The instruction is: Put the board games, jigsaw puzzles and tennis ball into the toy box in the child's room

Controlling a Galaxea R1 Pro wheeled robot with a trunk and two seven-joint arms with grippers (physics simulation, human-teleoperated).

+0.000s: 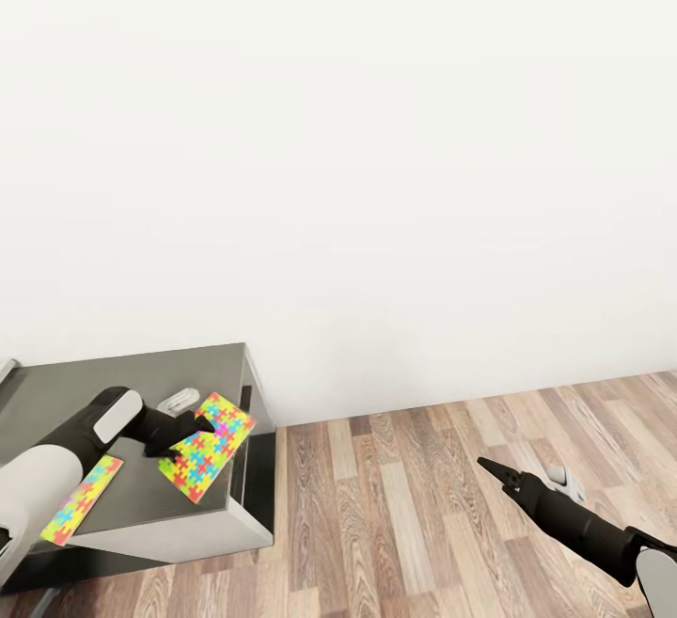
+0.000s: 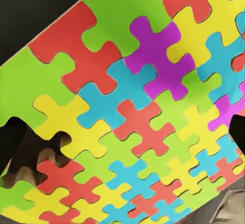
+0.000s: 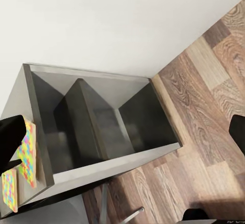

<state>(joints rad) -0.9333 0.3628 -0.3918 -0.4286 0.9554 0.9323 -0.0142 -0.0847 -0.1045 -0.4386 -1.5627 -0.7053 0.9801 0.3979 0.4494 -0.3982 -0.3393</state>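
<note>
Inspecting the head view, the left gripper (image 1: 193, 430) sits at the near edge of one jigsaw puzzle (image 1: 209, 446), which lies at the front right corner of the dark grey side unit (image 1: 113, 383) with its outer edge reaching just past the top's rim. The left wrist view shows the puzzle sheet (image 2: 132, 111) spanning the frame close up, tilted against the dark top, with dark finger shapes at two margins; the fingers are open over the sheet and not clamped on it. A second jigsaw puzzle (image 1: 82, 498) lies flat on the same top nearer the robot, beside the left forearm and apart from the first. The small light grey piece just behind the gripper is part of it. The right gripper (image 1: 495, 470) hangs over the wood floor (image 1: 423, 505), well apart from the unit, carrying nothing, its fingers standing wide open in the right wrist view. That view looks onto the unit's open shelves (image 3: 102, 127), with both puzzles visible edge-on at its top. In my assessment the task is at an early or middle stage: at least the two puzzles remain outside the toy box, neither is being taken up yet, and the status of the board games and tennis ball cannot be judged here.
</note>
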